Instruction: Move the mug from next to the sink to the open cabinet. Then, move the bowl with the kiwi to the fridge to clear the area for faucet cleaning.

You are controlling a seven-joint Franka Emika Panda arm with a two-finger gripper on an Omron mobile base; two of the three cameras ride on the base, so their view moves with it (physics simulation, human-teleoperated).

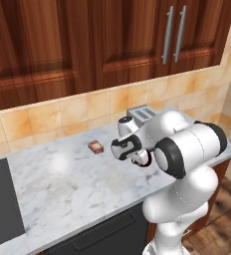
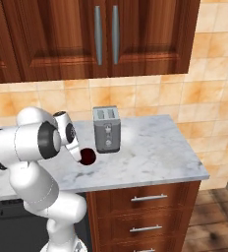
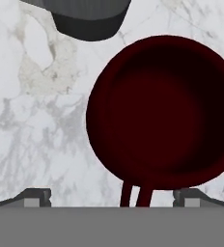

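Hovering claw (spread) seemingly over mug.

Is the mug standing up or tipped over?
Standing up. The mug sits on the counter with its round mouth facing up.

The mug is seen from above as a dark maroon, almost black-red round vessel, standing upright on the marble worktop with its mouth open and empty. Its thin handle is turned toward the lower edge of the hand view. From the right base view, the mug is partly hidden behind the arm.
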